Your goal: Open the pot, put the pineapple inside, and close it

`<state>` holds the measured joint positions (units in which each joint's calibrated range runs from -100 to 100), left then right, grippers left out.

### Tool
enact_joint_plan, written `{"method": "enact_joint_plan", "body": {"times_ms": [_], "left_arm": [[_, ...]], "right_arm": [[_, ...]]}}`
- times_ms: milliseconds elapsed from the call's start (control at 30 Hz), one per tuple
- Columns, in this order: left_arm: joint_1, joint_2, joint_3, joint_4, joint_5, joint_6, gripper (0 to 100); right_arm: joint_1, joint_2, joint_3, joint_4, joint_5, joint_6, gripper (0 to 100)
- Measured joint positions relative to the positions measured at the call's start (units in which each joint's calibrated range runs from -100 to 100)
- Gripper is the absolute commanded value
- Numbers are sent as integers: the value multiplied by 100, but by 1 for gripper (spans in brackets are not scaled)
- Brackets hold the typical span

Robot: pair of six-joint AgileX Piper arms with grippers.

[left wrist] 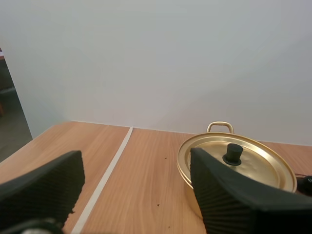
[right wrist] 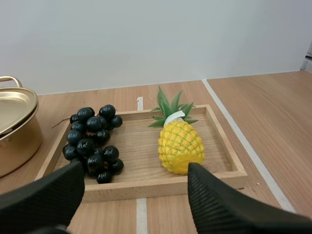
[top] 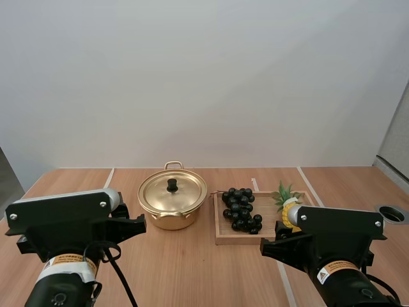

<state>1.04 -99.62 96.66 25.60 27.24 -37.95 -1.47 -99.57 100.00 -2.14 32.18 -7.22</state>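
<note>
Closest to me, my left gripper [left wrist: 136, 161] is hanging with its two fingers spread wide and nothing between them, and my right gripper [right wrist: 135, 170] is doing the same, ribbed faces standing well apart. Both arms are hovering over the table [top: 192, 275], at the lower left and lower right of the high view. Beyond the left gripper the pot [top: 172, 203] is sitting at the centre of the high view with its lid [left wrist: 253, 165] on, so I am judging the opening to be the step in hand, not yet begun. To do it well I am planning to line the left fingers up either side of the black knob [left wrist: 232, 153], come down from straight above so they are straddling it evenly, pinch it, and lift vertically so the lid is not dragging the pot along. The bare wood to the pot's left looks like the place for setting it down. Further right, just beside the pot, the wooden tray [right wrist: 161, 191] is holding the grapes [right wrist: 92, 141] on its left half and the pineapple [right wrist: 180, 146] on its right half, the two apart. The pineapple appears to be lying down, its long axis running near to far, roughly along the tray's short sides, with the yellow base facing my right gripper and the green crown [right wrist: 170, 109] pointing away from me and leaning slightly toward the grapes.
</note>
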Motion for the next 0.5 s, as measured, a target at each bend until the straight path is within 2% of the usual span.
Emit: {"method": "enact_joint_plan", "body": {"times_ms": [500], "left_arm": [[0,0,0,-13,36,283,100]], "right_arm": [[0,0,0,0,0,0,100]]}}
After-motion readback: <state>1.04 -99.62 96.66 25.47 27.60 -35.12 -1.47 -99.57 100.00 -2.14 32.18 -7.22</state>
